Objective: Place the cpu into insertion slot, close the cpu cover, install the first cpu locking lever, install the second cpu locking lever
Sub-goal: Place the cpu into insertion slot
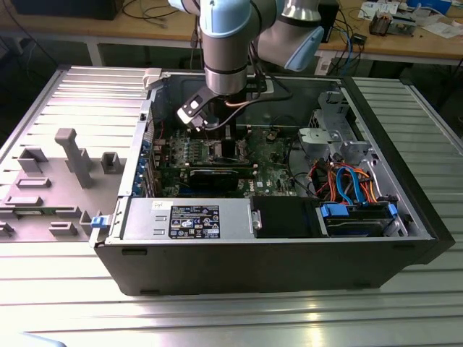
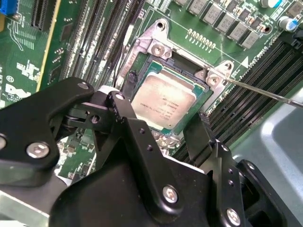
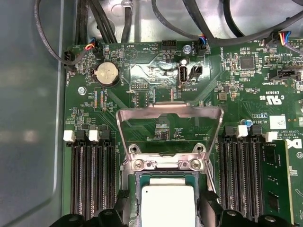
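Second wrist view, and the cpu [image 2: 163, 101] is being shown lying flat inside the insertion slot [image 3: 165, 173]. Its brushed silvery face is turned up, and its thin green border is being framed by the slot's dark rim. The gripper [image 2: 157, 116] is being held right over the slot with its black, bolted fingers [image 2: 137, 137] spread apart, one at each side of the chip. Nothing is being clamped, as far as can be judged, since a sliver of rim is showing between finger and chip.

So the placing step is being judged all but done, with the letting-go being the part in hand.

In the first wrist view the cpu cover [image 3: 169, 111], a thin stamped frame of bright metal with a square window, is being seen raised on its hinge at the slot's far edge, not yet closed. A locking lever [image 2: 265, 91], a slim steel rod, is being seen reaching out from the slot's corner, apparently unlatched.

Closing that cover is being judged to call for the fingers being lifted clear, because the frame swings down over the slot. Long black ribbed memory slots [image 3: 92, 175] are being seen flanking the slot on the green motherboard [image 3: 142, 80].
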You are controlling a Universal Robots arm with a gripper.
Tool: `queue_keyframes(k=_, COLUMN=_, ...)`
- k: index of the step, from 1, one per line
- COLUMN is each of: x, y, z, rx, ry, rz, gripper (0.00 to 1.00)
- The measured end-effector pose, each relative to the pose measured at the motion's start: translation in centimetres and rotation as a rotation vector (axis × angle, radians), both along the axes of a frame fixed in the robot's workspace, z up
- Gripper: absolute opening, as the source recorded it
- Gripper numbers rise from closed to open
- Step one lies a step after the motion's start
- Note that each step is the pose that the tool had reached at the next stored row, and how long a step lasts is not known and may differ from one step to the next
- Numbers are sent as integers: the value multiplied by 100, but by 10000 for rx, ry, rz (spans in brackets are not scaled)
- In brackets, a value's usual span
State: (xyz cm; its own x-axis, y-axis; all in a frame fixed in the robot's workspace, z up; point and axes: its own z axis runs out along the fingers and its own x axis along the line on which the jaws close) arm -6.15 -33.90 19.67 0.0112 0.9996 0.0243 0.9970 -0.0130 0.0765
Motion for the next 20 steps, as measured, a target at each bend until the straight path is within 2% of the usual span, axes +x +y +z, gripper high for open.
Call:
queue_keyframes(k=5, x=0, y=6, z=92, rx=-32, ry=3, rz=0, gripper=69)
queue_keyframes(k=8, x=2, y=8, z=105, rx=-39, ry=8, rz=-1, gripper=67)
queue_keyframes(k=10, x=6, y=7, z=111, rx=-42, ry=18, rz=-1, gripper=55)
queue_keyframes(k=11, x=7, y=7, z=117, rx=-44, ry=22, rz=0, gripper=55)
queue_keyframes(k=12, x=7, y=7, z=126, rx=-43, ry=27, rz=0, gripper=42)
queue_keyframes(k=13, x=9, y=7, z=137, rx=-43, ry=34, rz=0, gripper=36)
queue_keyframes(k=14, x=12, y=8, z=156, rx=-46, ry=56, rz=1, gripper=36)
queue_keyframes(k=17, x=19, y=8, z=169, rx=-45, ry=103, rz=3, gripper=18)
queue_keyframes(k=18, x=19, y=8, z=170, rx=-44, ry=111, rz=2, gripper=18)
queue_keyframes(k=19, x=19, y=8, z=170, rx=-45, ry=115, rz=1, gripper=12)
queue_keyframes(k=20, x=19, y=8, z=170, rx=-45, ry=118, rz=0, gripper=11)
